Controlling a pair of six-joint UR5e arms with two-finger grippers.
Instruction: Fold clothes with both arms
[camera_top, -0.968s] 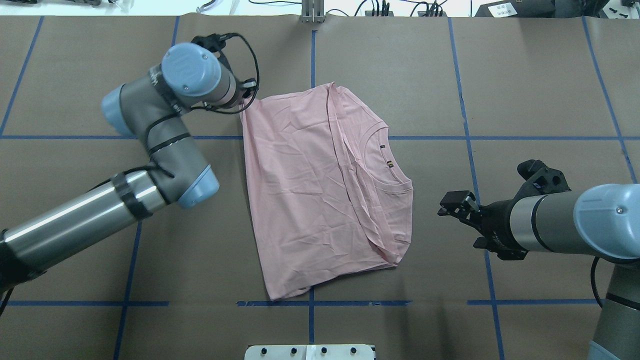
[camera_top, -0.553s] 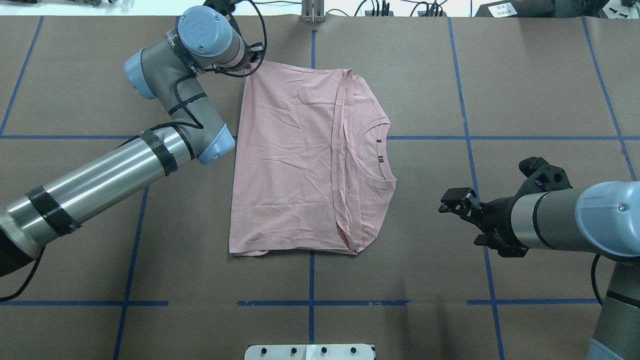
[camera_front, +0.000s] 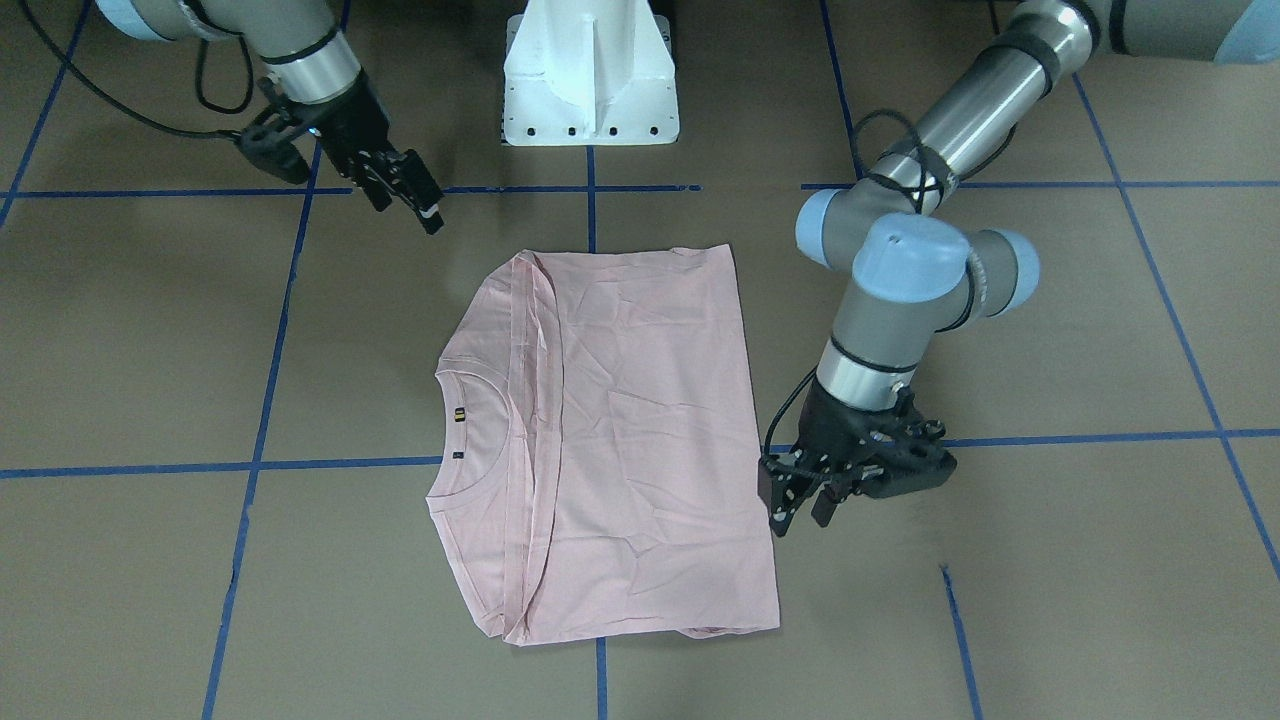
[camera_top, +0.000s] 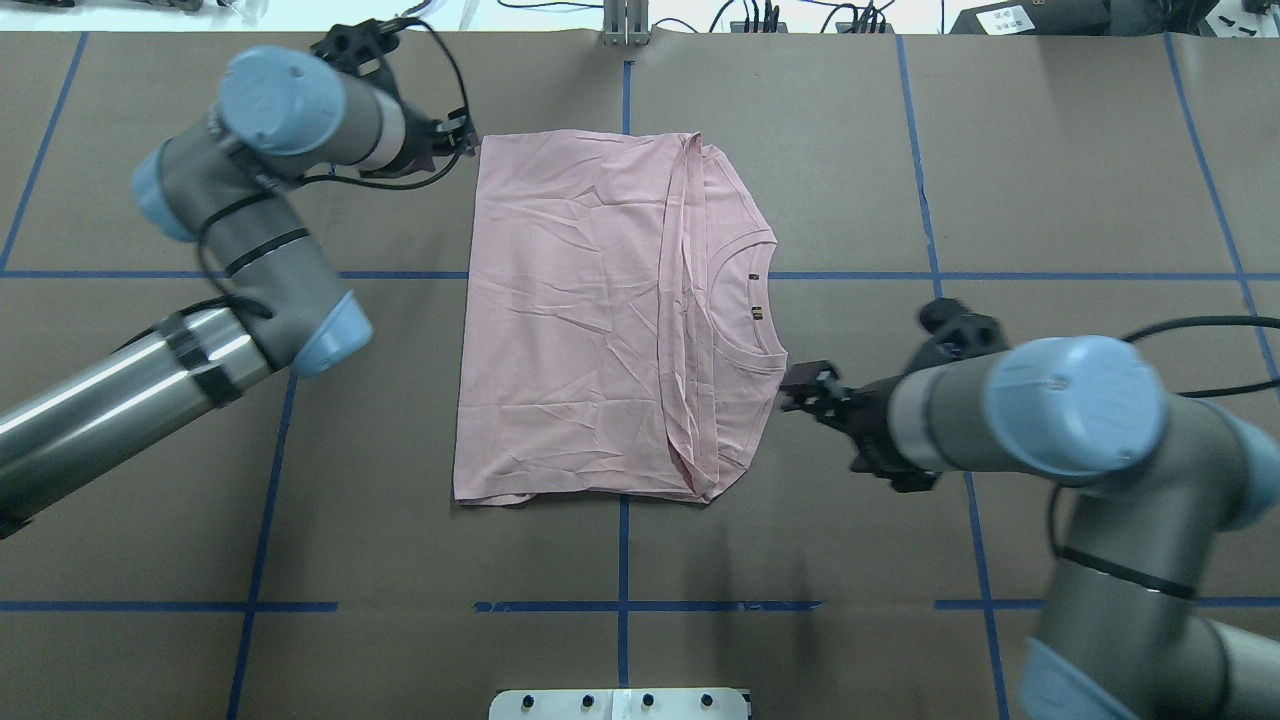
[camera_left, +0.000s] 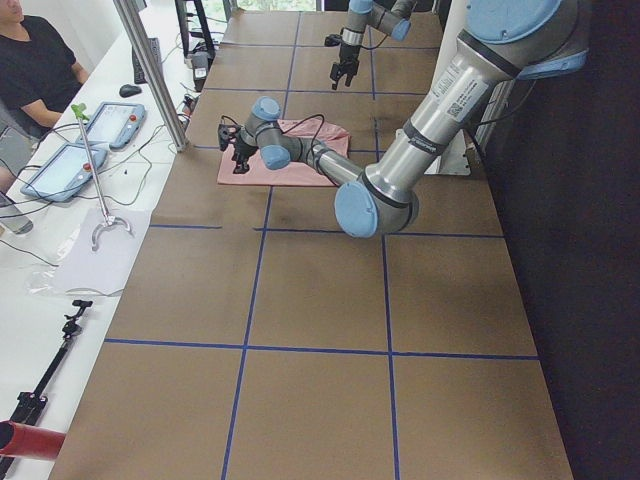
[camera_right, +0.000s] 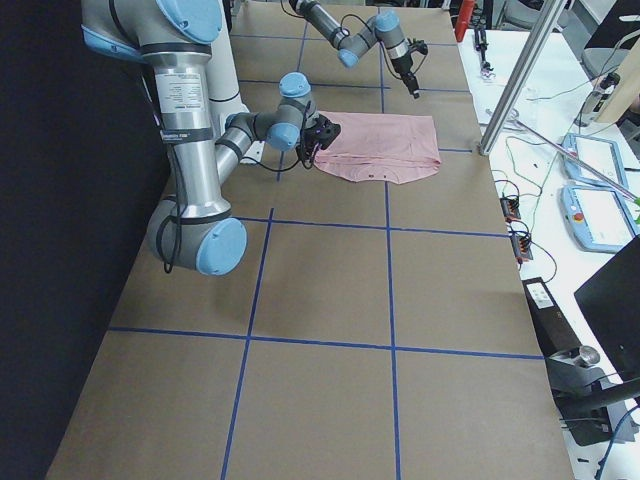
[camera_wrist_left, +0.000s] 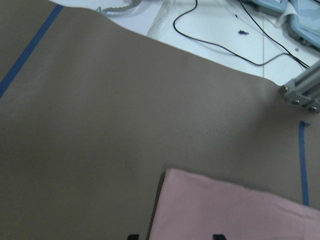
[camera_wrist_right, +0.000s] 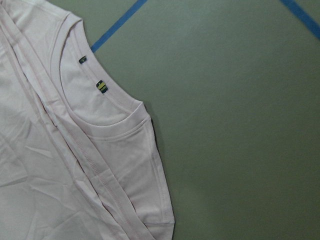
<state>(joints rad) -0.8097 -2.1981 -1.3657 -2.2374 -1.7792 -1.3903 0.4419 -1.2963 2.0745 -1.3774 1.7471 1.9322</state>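
Observation:
The pale pink T-shirt (camera_top: 580, 320) lies flat mid-table, plain front up, sleeves folded in, its neckline (camera_top: 745, 300) toward my right side. It also shows in the front view (camera_front: 640, 440) and in both wrist views (camera_wrist_left: 235, 210) (camera_wrist_right: 75, 165). My left gripper (camera_top: 465, 140) (camera_front: 795, 495) is open at the shirt's far left corner, and I see no cloth between its fingers. My right gripper (camera_top: 805, 385) (camera_front: 415, 200) is open and empty, raised above the table beside the neckline edge.
Brown table cover (camera_top: 1050, 180) with a blue tape grid (camera_top: 930, 230). The white pedestal base (camera_front: 590, 70) stands at the near edge, a metal post (camera_top: 625, 25) at the far edge. Cables and tablets (camera_left: 85, 140) lie beyond the far edge, where a seated person (camera_left: 35, 60) shows.
My left gripper dragged the shirt's far left corner away from me, squaring the shirt, then let go and moved slightly left. My right gripper moved left to the neckline edge.

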